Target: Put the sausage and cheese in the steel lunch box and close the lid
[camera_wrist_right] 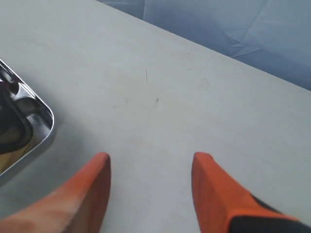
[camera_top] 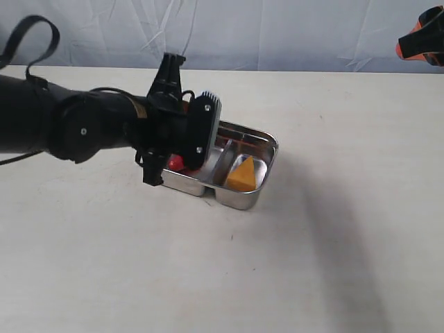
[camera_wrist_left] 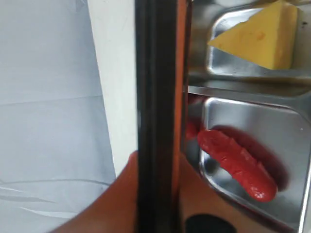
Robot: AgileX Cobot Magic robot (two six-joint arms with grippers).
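sausage (camera_wrist_left: 238, 167) and cheese (camera_wrist_left: 262, 39) are in the steel lunch box (camera_top: 267, 149) at frame centre; left fingers (camera_wrist_left: 121, 194) clamp the lid (camera_wrist_left: 155, 97) on edge over it, right fingers (camera_wrist_right: 82, 194) spread, empty; only closing left.

A robot lab or test bench is suggested. A plain off-white table (camera_top: 333, 263) is backed by a creased pale blue cloth (camera_top: 291, 31) hung as a backdrop, and a black robot arm (camera_top: 69, 125) is seen reaching over it. Toy food, a cheese (camera_top: 243, 175) wedge and a sausage (camera_top: 175, 162), is laid in a steel lunch box (camera_top: 267, 149).
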